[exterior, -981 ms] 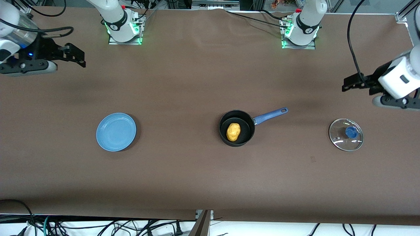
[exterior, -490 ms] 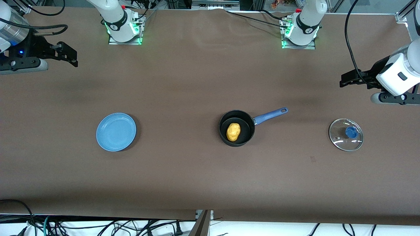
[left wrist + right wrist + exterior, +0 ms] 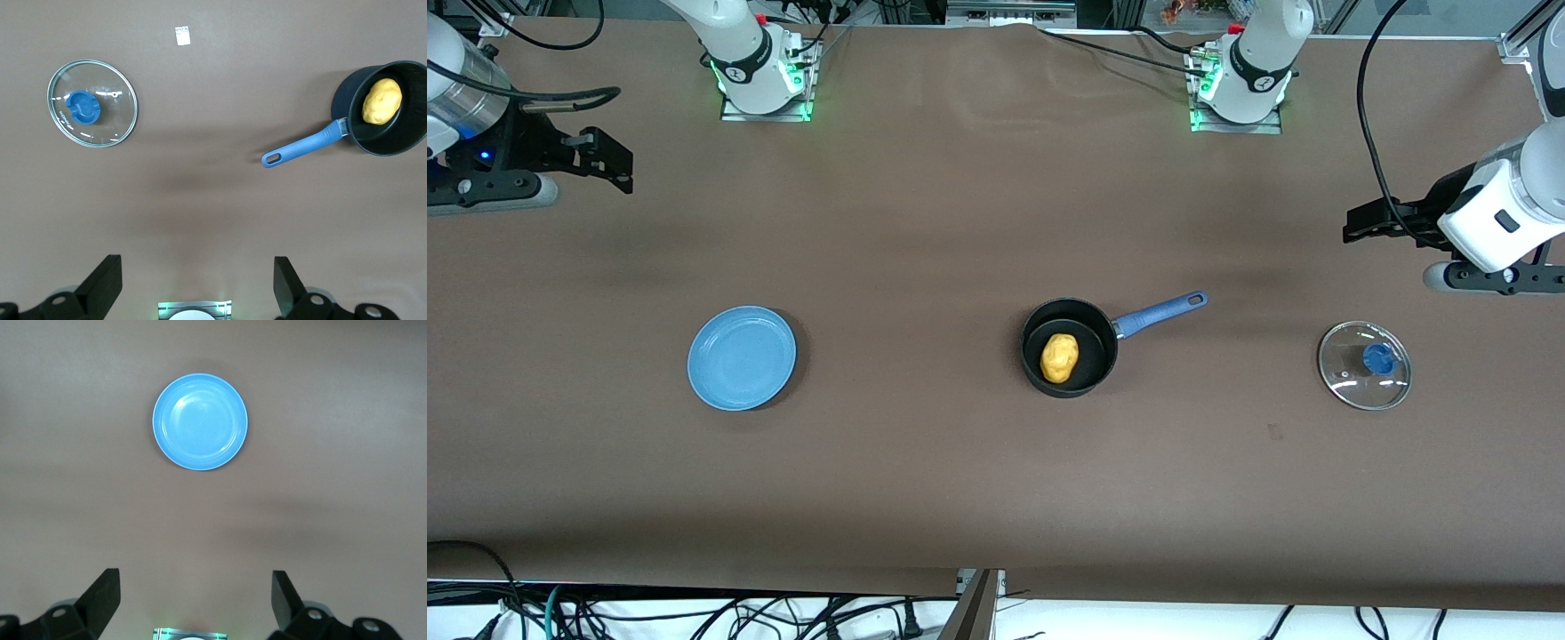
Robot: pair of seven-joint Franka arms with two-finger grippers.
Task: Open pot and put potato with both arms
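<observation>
The black pot (image 3: 1069, 347) with its blue handle stands uncovered at mid-table, and the yellow potato (image 3: 1059, 357) lies inside it. Both show in the left wrist view, the pot (image 3: 403, 137) and the potato (image 3: 381, 101). The glass lid (image 3: 1364, 364) with a blue knob lies flat on the table toward the left arm's end; it also shows in the left wrist view (image 3: 93, 103). My left gripper (image 3: 1356, 226) is open and empty, raised over the table at that end. My right gripper (image 3: 609, 160) is open and empty, raised at the right arm's end.
A flat light-blue plate (image 3: 742, 357) lies toward the right arm's end, level with the pot; it also shows in the right wrist view (image 3: 200, 421). The two arm bases (image 3: 765, 76) stand along the table's edge farthest from the front camera. Cables hang below the near edge.
Both arms have barely moved. Pot, potato, lid and plate have not moved.
</observation>
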